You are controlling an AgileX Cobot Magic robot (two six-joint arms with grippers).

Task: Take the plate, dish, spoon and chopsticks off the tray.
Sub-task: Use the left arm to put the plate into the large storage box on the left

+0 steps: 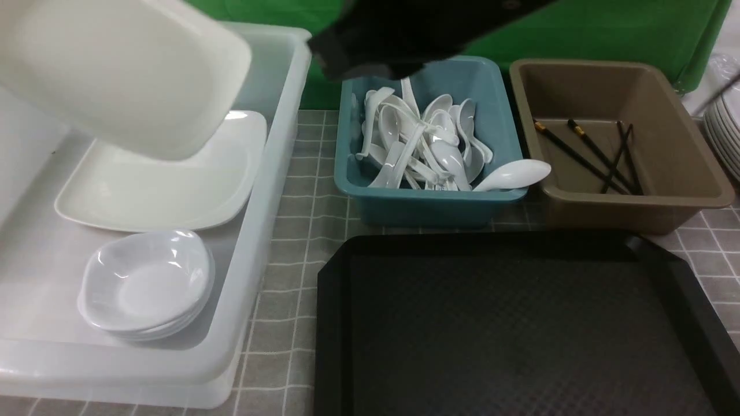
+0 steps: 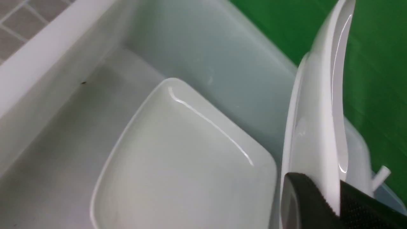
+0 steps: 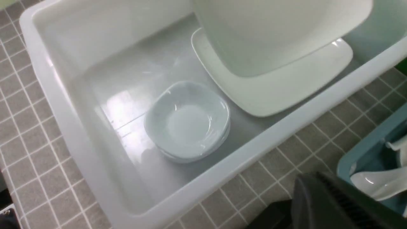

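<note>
My left gripper (image 2: 334, 203) is shut on the rim of the large white plate (image 2: 321, 111). It holds the plate (image 1: 115, 69) tilted above the far end of the white bin (image 1: 254, 231). The gripper itself does not show in the front view. The black tray (image 1: 520, 323) lies bare at the front. A stack of small dishes (image 1: 144, 283) sits in the bin. One white spoon (image 1: 514, 173) rests on the teal tub's rim. The black chopsticks (image 1: 589, 153) lie in the brown tub. My right gripper (image 3: 337, 203) looks shut and empty above the tiles between bin and teal tub.
A second white plate (image 1: 162, 185) lies flat in the bin under the held one. The teal tub (image 1: 428, 202) holds several spoons. The brown tub (image 1: 636, 208) stands to its right. A stack of white plates (image 1: 725, 133) shows at the right edge. My right arm is a dark blur (image 1: 404, 34).
</note>
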